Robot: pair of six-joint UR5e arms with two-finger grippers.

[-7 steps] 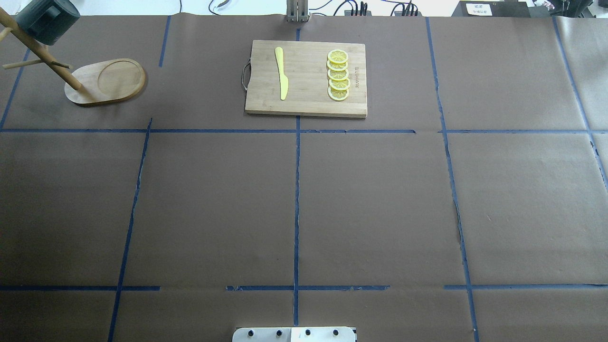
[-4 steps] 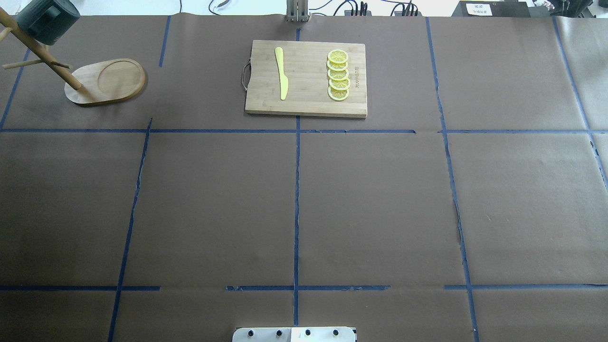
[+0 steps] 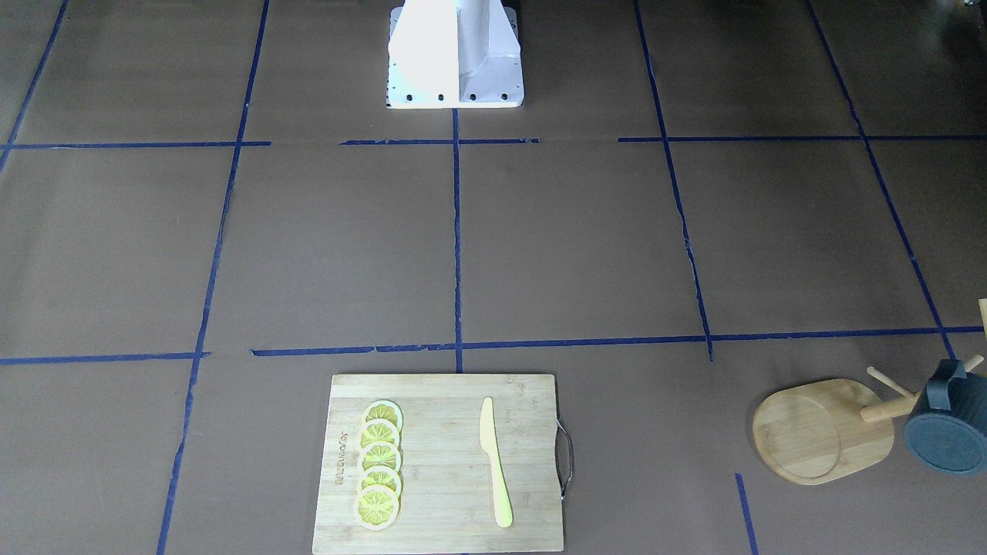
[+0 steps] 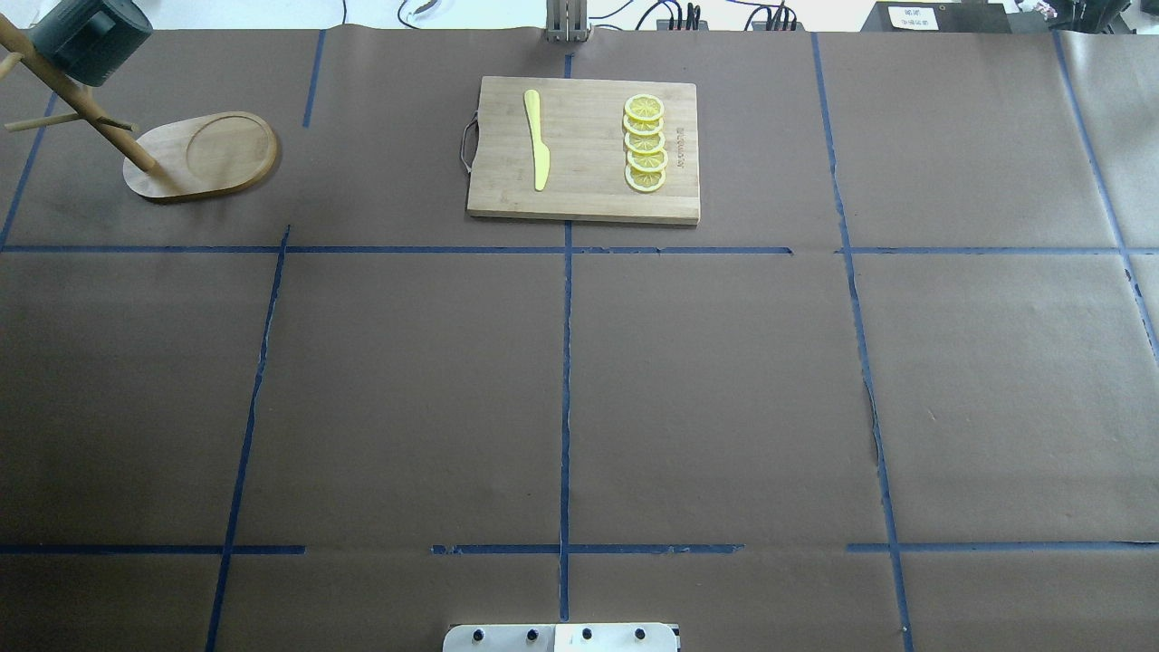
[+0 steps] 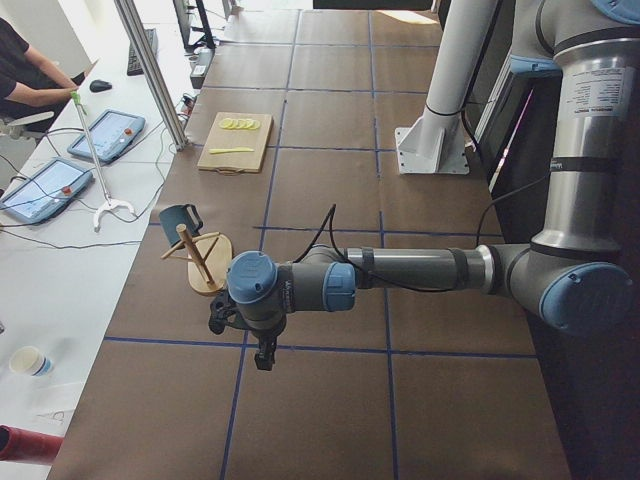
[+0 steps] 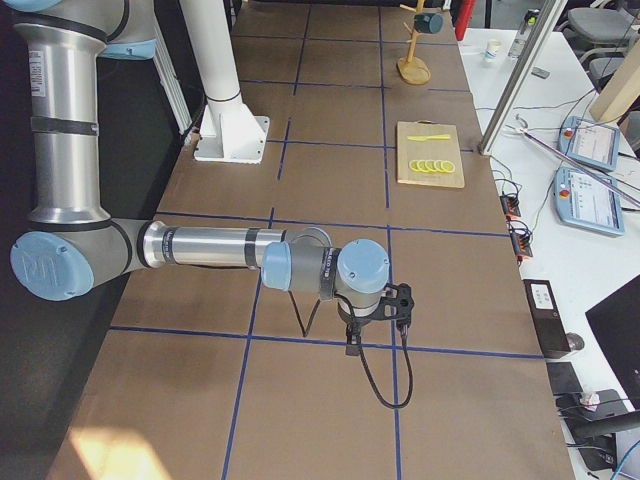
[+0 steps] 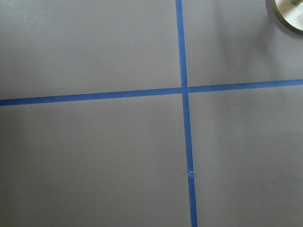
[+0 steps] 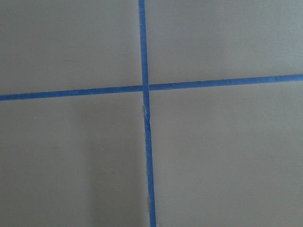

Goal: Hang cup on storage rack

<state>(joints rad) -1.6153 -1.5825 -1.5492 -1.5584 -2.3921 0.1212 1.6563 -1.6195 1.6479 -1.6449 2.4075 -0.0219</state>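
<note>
We find the cup (image 3: 948, 432) hanging on the rack (image 3: 819, 432) | left claw (image 5: 263, 355), right claw (image 6: 378, 325): we cannot tell whether apart | risk: shallow hook, cup slips off.

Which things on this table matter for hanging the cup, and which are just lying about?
For the job: cup, apparently already on a peg; storage rack.
Lying about: cutting board; yellow knife; lemon slices.
</note>
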